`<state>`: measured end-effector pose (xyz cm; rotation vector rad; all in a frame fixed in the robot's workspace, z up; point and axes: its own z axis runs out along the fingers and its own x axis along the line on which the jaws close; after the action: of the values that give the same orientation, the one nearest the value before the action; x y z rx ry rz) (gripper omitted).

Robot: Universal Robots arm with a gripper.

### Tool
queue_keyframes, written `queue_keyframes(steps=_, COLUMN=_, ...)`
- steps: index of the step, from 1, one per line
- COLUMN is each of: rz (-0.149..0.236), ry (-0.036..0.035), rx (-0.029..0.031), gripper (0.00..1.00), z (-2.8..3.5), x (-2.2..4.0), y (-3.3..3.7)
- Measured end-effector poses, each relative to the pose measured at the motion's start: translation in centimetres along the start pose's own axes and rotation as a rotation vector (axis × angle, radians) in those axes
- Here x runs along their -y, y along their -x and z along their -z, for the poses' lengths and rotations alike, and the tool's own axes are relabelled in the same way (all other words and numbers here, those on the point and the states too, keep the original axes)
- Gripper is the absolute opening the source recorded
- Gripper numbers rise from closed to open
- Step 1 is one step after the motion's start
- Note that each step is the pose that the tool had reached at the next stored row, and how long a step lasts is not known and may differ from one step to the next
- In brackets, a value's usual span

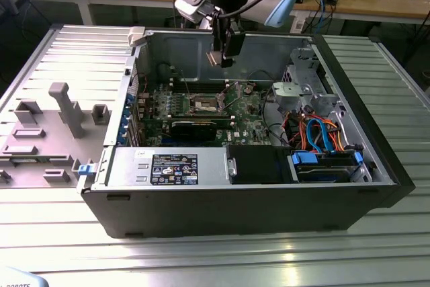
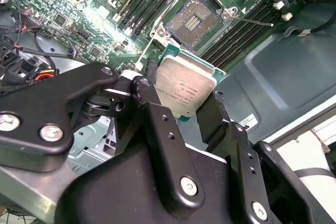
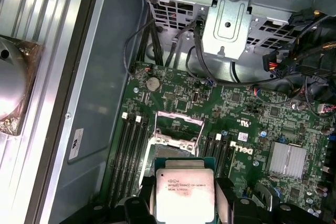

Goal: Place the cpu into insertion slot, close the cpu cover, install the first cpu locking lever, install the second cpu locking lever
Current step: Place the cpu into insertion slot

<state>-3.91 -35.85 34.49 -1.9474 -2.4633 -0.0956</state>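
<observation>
The cpu (image 2: 185,90) (image 3: 185,192), a flat square chip with a silvery top, is clamped between my gripper's (image 2: 184,103) (image 3: 184,205) black fingers (image 2: 152,95). In the exterior view the gripper (image 1: 222,55) hangs inside the open computer case, well above the green motherboard (image 1: 248,122). Below the chip lies the insertion slot (image 2: 193,22) (image 1: 205,103), its dark centre bare. The cpu cover (image 3: 179,126), a thin silver frame, stands tilted up at the slot's far edge. A thin locking lever (image 2: 253,21) sticks out beside the slot.
The grey case wall (image 1: 242,203) rings the board. A power supply (image 1: 168,166) sits at the front, a metal drive cage (image 1: 306,89) and blue and orange cables (image 1: 322,136) toward the exterior view's right. Long memory slots (image 3: 131,156) flank the socket. A grey fixture (image 1: 60,109) stands outside.
</observation>
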Motion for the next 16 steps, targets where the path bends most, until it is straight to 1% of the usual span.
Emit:
queue_keyframes(steps=5, rz=0.0, ry=0.0001, rx=-0.0001, gripper=0.55, z=-0.05, x=0.0, y=0.0)
queue_keyframes(steps=8, rz=-0.002, ry=-0.0003, rx=0.0016, gripper=0.55, z=-0.49, x=0.09, y=0.0)
queue_keyframes(steps=10, rz=-0.02, ry=0.0004, rx=0.0024, gripper=0.55, z=-0.7, x=0.14, y=0.0)
queue_keyframes(steps=12, rz=-0.056, ry=0.0018, rx=0.0041, gripper=0.55, z=-1.02, x=0.16, y=0.01)
queue_keyframes(steps=14, rz=-0.074, ry=0.0023, rx=0.005, gripper=0.55, z=-1.13, x=0.16, y=0.02)
queue_keyframes(steps=16, rz=-0.082, ry=0.0028, rx=0.0053, gripper=0.55, z=-1.29, x=0.17, y=0.02)
